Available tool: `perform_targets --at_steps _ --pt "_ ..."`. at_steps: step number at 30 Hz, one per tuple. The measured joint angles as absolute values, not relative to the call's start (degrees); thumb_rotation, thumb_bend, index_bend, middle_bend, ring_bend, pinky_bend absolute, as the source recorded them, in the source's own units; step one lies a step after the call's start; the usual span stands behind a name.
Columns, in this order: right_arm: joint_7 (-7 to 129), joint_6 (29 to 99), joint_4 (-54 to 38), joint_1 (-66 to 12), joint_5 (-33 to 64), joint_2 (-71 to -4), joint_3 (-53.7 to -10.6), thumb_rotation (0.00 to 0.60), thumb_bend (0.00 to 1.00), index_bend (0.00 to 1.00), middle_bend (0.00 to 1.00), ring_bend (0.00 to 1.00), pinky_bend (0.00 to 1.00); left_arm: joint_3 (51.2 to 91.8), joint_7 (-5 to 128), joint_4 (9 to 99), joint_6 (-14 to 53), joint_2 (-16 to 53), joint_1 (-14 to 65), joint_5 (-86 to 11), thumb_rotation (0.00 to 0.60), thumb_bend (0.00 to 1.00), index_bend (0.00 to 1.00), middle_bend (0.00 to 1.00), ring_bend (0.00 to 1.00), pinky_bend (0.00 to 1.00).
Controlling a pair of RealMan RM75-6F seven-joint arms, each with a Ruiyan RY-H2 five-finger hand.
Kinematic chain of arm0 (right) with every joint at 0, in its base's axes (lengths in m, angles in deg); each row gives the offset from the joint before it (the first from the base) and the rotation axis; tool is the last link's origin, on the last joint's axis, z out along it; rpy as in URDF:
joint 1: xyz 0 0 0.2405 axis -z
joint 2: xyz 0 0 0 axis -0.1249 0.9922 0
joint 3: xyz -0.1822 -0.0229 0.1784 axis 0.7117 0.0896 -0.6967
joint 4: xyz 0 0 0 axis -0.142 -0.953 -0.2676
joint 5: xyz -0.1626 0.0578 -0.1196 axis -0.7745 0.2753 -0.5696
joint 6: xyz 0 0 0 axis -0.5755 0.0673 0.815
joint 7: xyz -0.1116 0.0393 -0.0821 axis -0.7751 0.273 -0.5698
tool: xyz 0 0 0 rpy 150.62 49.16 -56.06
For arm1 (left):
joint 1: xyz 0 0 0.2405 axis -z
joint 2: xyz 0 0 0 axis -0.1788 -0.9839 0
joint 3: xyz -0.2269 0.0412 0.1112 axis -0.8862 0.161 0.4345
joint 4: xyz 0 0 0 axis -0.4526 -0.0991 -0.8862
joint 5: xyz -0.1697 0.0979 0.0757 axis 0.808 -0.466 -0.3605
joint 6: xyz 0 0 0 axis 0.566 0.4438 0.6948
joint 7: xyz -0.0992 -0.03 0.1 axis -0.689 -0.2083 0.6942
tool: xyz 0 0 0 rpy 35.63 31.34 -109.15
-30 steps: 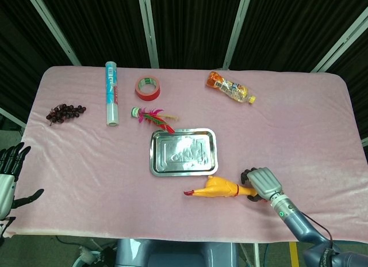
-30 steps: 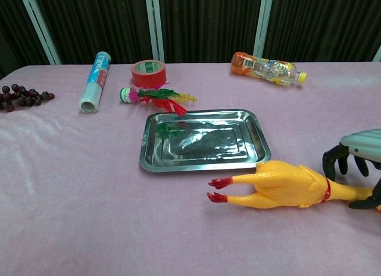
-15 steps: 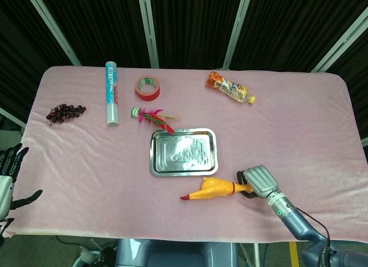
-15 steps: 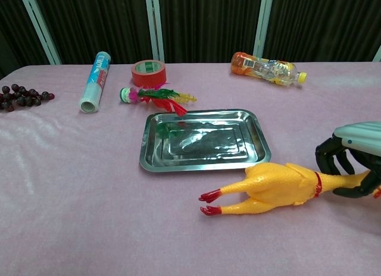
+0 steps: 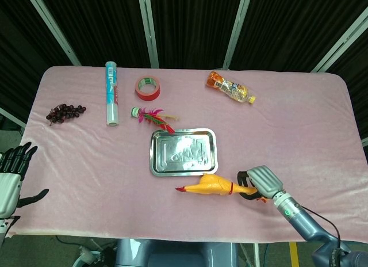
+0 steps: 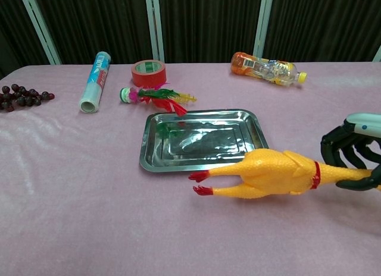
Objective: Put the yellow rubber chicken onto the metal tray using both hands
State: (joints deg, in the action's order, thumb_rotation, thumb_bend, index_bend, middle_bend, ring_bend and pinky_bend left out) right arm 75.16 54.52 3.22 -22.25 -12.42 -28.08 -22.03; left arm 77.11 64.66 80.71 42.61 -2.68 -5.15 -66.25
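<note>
Chicken (image 6: pixel 271 173) neck in right hand (image 6: pixel 352 154) fingers

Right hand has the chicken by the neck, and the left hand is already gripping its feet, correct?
Not quite. The right hand does hold the chicken by the neck, but the left hand is far off at the table's left edge, holding nothing. The head view shows it; the chicken's red feet are free.

Both hands pair black fingers with pale silver-grey back shells, the right hand (image 5: pixel 257 182) joined by a silver wrist cuff carrying a small green dot to a blue-grey forearm with a thin black cable along it, the left hand (image 5: pixel 12 176) matching at the pink table's (image 5: pixel 86 157) near-left corner.
</note>
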Motion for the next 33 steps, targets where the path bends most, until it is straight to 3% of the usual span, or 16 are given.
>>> perform_targets --at_steps 6,11,23,33 --pt "85.0 56.5 3.7 -23.0 -16.2 -25.7 -20.8 0.6 0.7 0.9 0.68 0.67 0.8 77.0 65.2 81.5 41.3 -2.9 -4.1 -66.6 0.6 0.0 0.05 0.04 0.01 0.0" --pt "89.8 59.9 4.4 -23.7 -19.5 -23.6 -20.1 0.6 0.7 0.9 0.68 0.67 0.8 76.5 64.7 82.5 38.5 -3.7 -2.0 -67.0 0.6 0.06 0.12 0.13 0.09 0.01" --pt "85.4 59.7 8.6 -25.6 -18.7 -24.2 -21.7 0.6 0.71 0.91 0.68 0.67 0.8 72.2 62.5 91.4 24.8 -8.3 8.5 -63.9 0.6 0.05 0.18 0.15 0.13 0.04" --pt "79.9 55.7 11.7 -28.0 -13.5 -26.2 -24.5 0.6 0.71 0.91 0.68 0.67 0.81 68.3 67.4 97.4 12.4 -5.6 18.2 -54.0 0.592 0.01 0.22 0.15 0.13 0.04"
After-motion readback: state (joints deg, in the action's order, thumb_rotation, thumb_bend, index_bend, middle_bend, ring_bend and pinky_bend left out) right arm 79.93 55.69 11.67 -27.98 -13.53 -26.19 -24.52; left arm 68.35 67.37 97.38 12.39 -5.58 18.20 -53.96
